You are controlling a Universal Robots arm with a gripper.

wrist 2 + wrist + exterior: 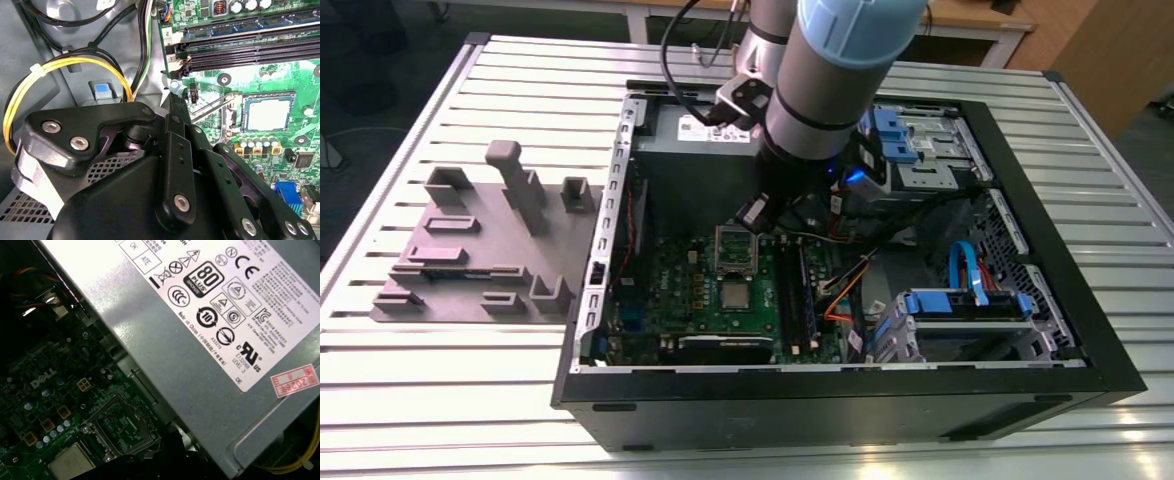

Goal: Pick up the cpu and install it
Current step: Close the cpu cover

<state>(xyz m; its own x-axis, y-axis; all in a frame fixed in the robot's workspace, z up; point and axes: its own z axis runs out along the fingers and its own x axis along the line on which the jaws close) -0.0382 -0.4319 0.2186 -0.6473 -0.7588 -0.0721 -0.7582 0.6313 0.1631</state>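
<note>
One arm [834, 70], one gripper [758, 212], reaching down into one open computer case [854, 405]. The case lies on its side on a slatted metal table [427, 400] and takes up the centre and right of the exterior view.

One cpu [739, 295], a silver square, lies flat on the green motherboard [678, 290], lower centre of the exterior view. It shows in both wrist views too [268, 112] [72, 462]. In the second wrist view it lies within a square surround, with a thin metal lever beside it. Nothing touches it.

One metal socket frame [735, 248] with a dark centre sits just above the cpu in the exterior view, adjoining it. In the first wrist view the frame [125, 432] lies between the cpu and the power-supply box.

The gripper hangs just beside the frame's upper right corner in the exterior view, near the cpu but apart from it. In the second wrist view its black linkages [173, 100] narrow to a tip over the board's edge. The pincer is pressed together. Nothing is seen held in it.

One grey power-supply box [687, 130] sits at the case's upper left in the exterior view, and its label side shows in the first wrist view [200, 340].

One mauve-grey tray [467, 250] with raised blocks lies on the table at the exterior view's left, well apart from the gripper.

Two blue-tabbed drive brackets: one upper right [887, 130], one lower right [967, 300].

One loop of yellow wires [65, 64], bound with a white tie, shows in the second wrist view.
</note>
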